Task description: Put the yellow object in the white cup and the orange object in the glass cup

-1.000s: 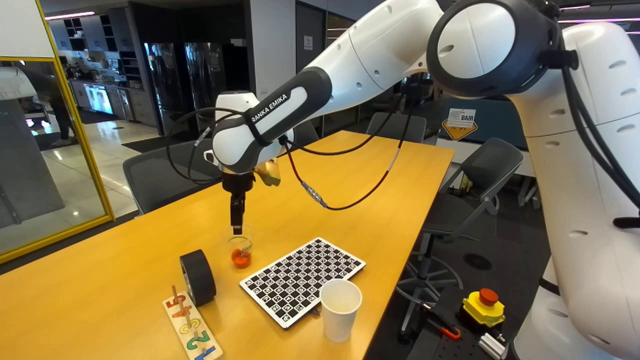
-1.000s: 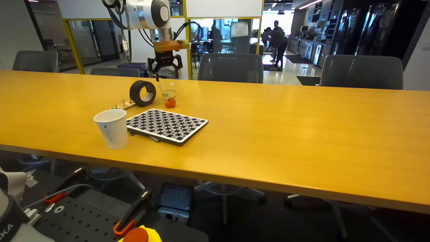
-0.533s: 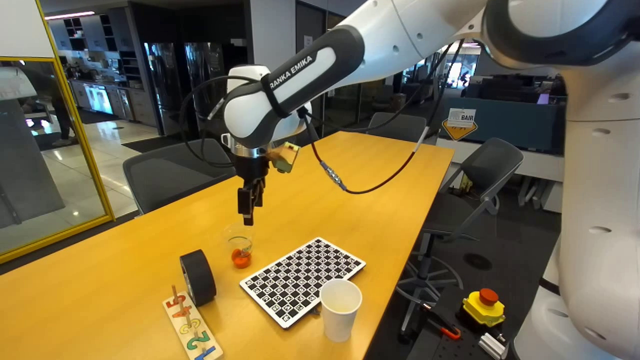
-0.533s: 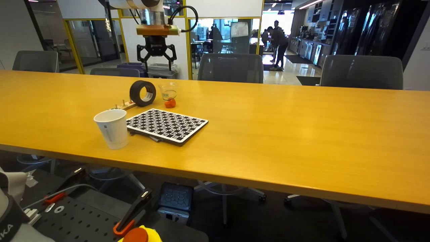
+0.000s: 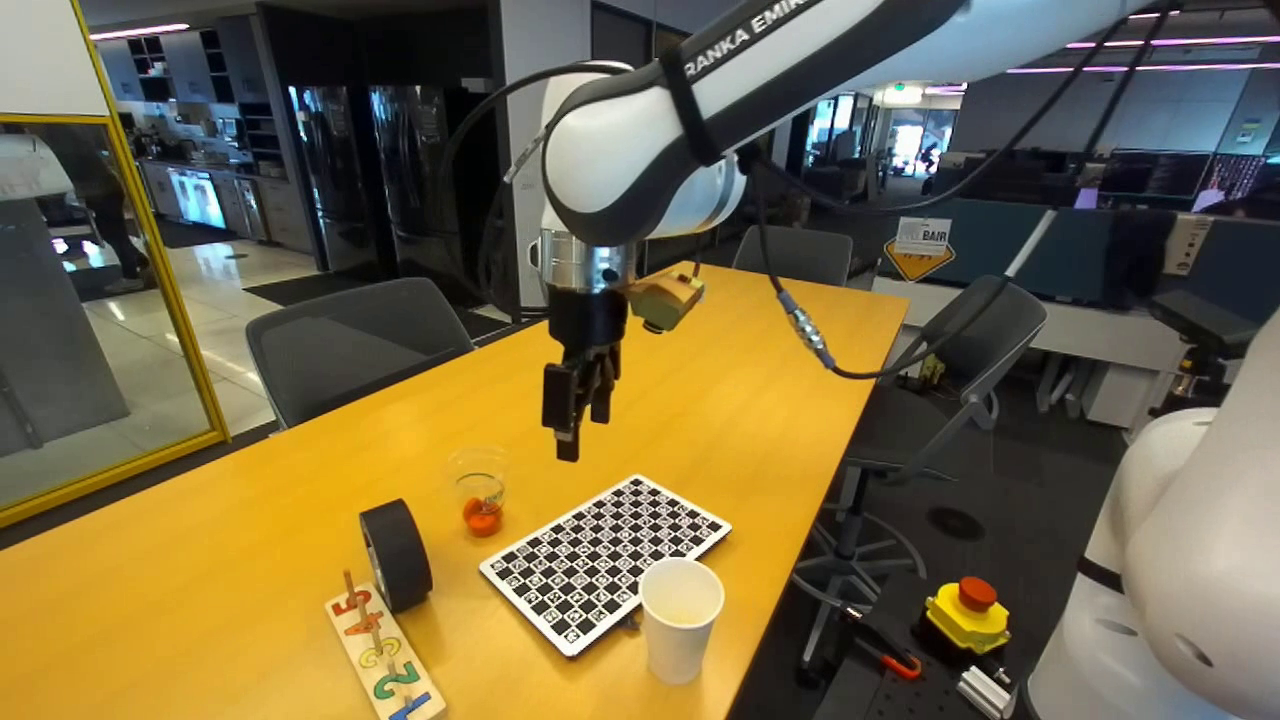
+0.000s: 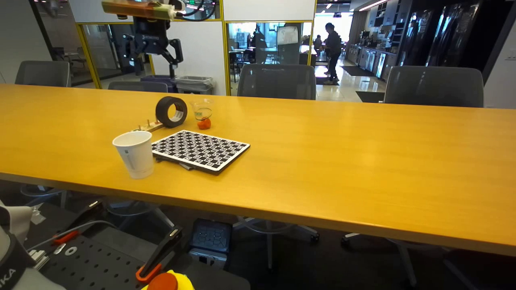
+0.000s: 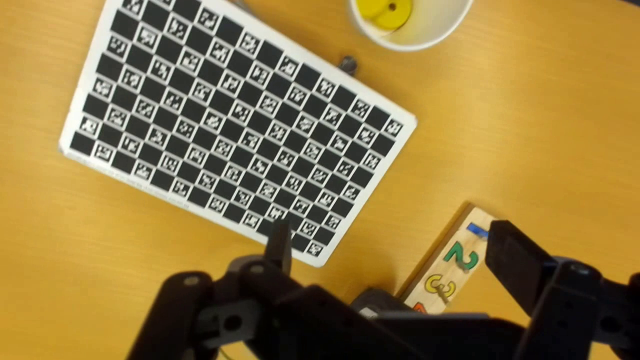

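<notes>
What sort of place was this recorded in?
Probably a shared office or lab meeting area, judging by the long, yellow, wood-look table, the grey, mesh-backed chairs around it, and the grey, flat-fronted kitchen cabinets in the background.

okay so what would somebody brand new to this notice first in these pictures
Probably the black-and-white checkered board on the table, beside the white cup. Then the robot's open gripper, hanging above the table. Color comes next: a bright yellow object inside the white cup in the wrist view, and an orange object low in the clear glass cup in both exterior views.
</notes>
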### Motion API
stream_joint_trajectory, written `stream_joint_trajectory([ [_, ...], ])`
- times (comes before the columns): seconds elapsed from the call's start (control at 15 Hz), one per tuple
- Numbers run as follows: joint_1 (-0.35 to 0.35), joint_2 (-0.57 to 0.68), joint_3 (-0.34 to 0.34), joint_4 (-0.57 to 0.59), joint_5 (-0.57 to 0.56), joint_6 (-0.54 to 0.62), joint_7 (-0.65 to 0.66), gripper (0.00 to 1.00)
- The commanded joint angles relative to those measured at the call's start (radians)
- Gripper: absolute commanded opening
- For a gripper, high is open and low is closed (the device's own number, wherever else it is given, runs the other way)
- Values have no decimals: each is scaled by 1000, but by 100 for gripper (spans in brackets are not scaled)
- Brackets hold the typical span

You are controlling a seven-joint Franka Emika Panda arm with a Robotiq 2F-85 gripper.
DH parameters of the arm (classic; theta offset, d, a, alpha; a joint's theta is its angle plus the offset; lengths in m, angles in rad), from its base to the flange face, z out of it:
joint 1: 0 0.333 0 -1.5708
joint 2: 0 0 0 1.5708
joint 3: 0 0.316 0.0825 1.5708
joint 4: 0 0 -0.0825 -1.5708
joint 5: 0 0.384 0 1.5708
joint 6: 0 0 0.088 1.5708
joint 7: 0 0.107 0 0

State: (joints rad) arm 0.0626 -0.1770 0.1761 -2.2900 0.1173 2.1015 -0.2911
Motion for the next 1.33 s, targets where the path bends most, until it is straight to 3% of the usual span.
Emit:
stream_joint_trajectory([
  [0.0,62,-250,-41,-174,86,-80,14,100],
  [0.27,96,-472,-62,-275,94,-207,86,100],
  [0.6,94,-652,-76,-303,65,-327,154,100],
  [1.27,46,-763,-118,-339,-21,-343,163,100],
])
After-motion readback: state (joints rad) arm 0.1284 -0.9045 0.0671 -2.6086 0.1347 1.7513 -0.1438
